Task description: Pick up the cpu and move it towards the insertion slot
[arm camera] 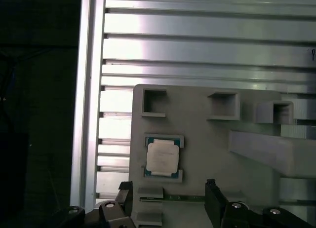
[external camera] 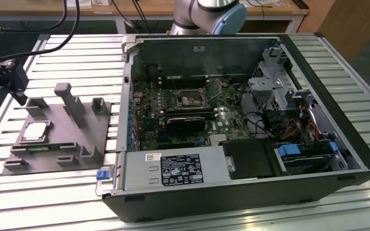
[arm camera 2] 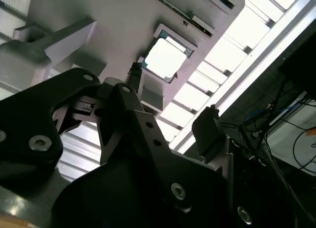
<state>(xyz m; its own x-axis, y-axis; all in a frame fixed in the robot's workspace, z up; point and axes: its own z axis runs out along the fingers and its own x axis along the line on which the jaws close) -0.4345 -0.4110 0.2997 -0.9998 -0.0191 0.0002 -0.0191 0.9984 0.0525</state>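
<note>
**Entry: gripper open over the fixture, cpu seated in its recess**

1. Gripper (arm camera: 168, 184). Black, two-fingered. In both wrist views the fingers (arm camera: 213, 198) stood wide apart, with nothing held between them and nothing touching the pads. In the exterior view the gripper hung over the far corner of the fixture, on the exterior view's left, clear of every part.

2. Memory stick (arm camera: 173, 199). Thin and green, lying edge-on in a groove of the fixture, just beyond the fingertips in the first wrist view.

3. Cpu (arm camera: 162, 158). Small flat square chip with a bright silver top and a green rim. It lay flat in a shallow square recess of the fixture, near the gripper but apart from it, and had not been lifted.

4. Fixture (arm camera: 207, 134). Grey moulded block with several square pockets and upright posts, resting on the table.

5. Table (arm camera: 197, 40). Slatted aluminium, carrying both the fixture and the computer case.

6. Computer case (external camera: 339, 159). Black tower laid on its side with the panel off, standing just beside the fixture on the exterior view's right.

7. Insertion slot (external camera: 189, 100). Dark square socket on the motherboard inside the case, well apart from the cpu.

8. Arm base (external camera: 211, 14). Grey and blue, behind the case.
</note>
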